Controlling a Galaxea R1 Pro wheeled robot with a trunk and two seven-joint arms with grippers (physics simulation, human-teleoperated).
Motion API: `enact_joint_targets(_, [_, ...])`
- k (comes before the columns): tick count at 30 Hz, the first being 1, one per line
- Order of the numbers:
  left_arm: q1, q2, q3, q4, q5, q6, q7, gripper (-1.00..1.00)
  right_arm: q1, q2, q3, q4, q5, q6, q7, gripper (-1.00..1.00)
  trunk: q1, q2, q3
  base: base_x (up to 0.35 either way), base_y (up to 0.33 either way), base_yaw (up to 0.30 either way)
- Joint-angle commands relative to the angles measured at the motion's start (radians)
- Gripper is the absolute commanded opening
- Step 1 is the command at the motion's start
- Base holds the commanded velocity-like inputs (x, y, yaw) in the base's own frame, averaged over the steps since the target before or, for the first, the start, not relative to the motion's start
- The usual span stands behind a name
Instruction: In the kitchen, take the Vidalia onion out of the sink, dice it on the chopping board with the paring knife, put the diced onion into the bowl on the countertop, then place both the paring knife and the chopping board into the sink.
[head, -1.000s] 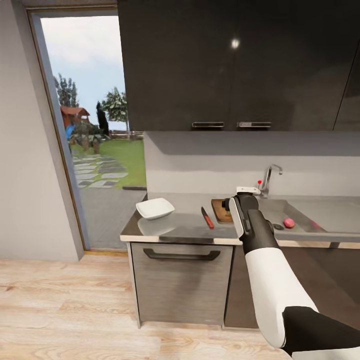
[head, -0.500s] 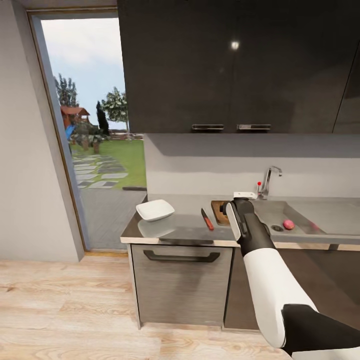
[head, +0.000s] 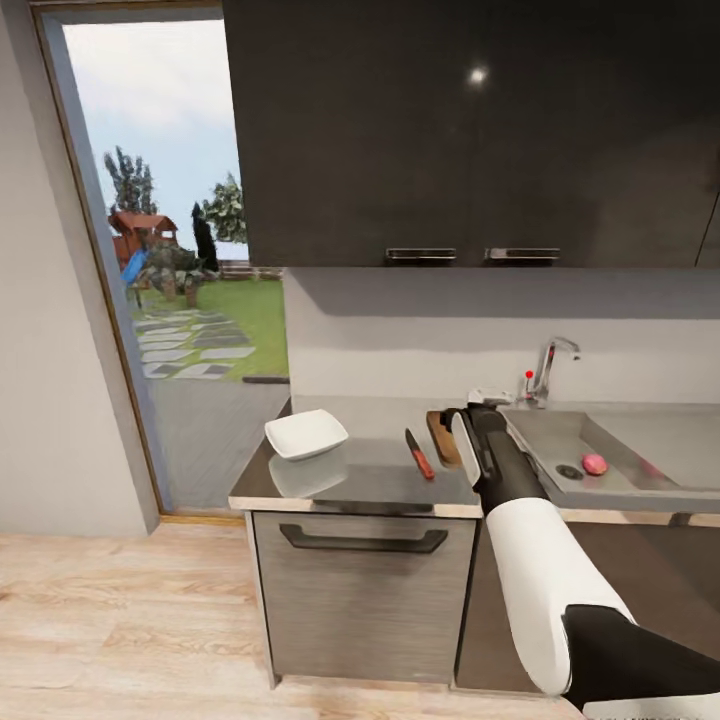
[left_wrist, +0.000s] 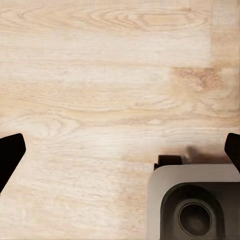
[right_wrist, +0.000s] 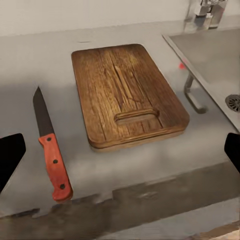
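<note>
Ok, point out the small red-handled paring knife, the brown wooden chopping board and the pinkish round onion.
Red-handled paring knife (right_wrist: 55, 165): right wrist view, on the handle.
Brown wooden chopping board (right_wrist: 122, 90): right wrist view, board's centre.
Pinkish round onion (head: 594, 464): head view, middle of the bulb.

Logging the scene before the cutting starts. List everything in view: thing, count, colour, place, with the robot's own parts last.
Vidalia onion: one, pink, in the sink basin beside the drain.
Sink: one, steel, set in the countertop.
Tap: one, chrome, behind the sink.
Chopping board: one, brown, on the countertop between knife and sink.
Paring knife: one, red handle, beside the board.
Bowl: one, white, near the countertop's doorway end.
Countertop: one, grey.
Wall cabinets: dark, above.
Floor: light wood.
Right gripper: open, above the counter edge.
Left gripper: open, over the floor.
</note>
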Motion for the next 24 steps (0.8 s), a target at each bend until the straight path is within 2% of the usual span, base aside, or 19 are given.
enact_joint_targets(1, [0.000, 0.000, 0.000, -0.001, 0.000, -0.002, 0.002, 1.00, -0.001, 0.001, -0.009, 0.000, 0.006, 0.002, 0.002, 1.00, 0.001, -0.001, -0.001, 0.332, 0.000, 0.000])
enact_joint_targets(4, [0.000, 0.000, 0.000, 0.000, 0.000, -0.002, 0.002, 1.00, -0.001, 0.001, -0.044, 0.002, 0.006, -0.007, 0.000, 1.00, 0.001, -0.001, -0.001, 0.330, 0.000, 0.000])
enact_joint_targets(6, [0.000, 0.000, 0.000, 0.000, 0.001, -0.002, 0.002, 1.00, -0.001, 0.001, -0.091, 0.003, 0.007, -0.011, -0.007, 1.00, 0.001, -0.001, -0.001, 0.224, 0.000, 0.000])
enact_joint_targets(8, [0.000, 0.000, 0.000, 0.000, 0.001, -0.002, 0.002, 1.00, -0.001, 0.001, -0.116, 0.003, 0.007, -0.015, -0.016, 1.00, 0.001, -0.001, -0.001, 0.133, 0.000, 0.000])
enact_joint_targets(11, [0.000, 0.000, 0.000, 0.000, 0.001, -0.002, 0.002, 1.00, -0.001, 0.001, -0.177, 0.003, 0.008, -0.031, -0.054, 1.00, 0.001, -0.001, -0.001, 0.058, 0.000, 0.000])
enact_joint_targets(14, [0.000, 0.000, -0.001, 0.000, 0.001, -0.002, 0.002, 1.00, -0.001, 0.001, -0.215, 0.003, 0.008, -0.057, -0.100, 1.00, 0.001, -0.001, -0.001, 0.023, 0.000, 0.000])
enact_joint_targets(19, [0.000, 0.000, -0.001, 0.000, 0.001, -0.002, 0.002, 1.00, -0.001, 0.002, -0.232, 0.029, 0.007, -0.093, -0.155, 1.00, 0.001, -0.001, -0.001, 0.005, 0.000, 0.000])
enact_joint_targets(24, [0.000, 0.000, -0.001, 0.001, 0.001, -0.002, 0.002, 1.00, -0.001, 0.002, -0.234, 0.072, 0.006, -0.139, -0.172, 1.00, 0.001, -0.001, -0.001, 0.000, 0.000, 0.000])
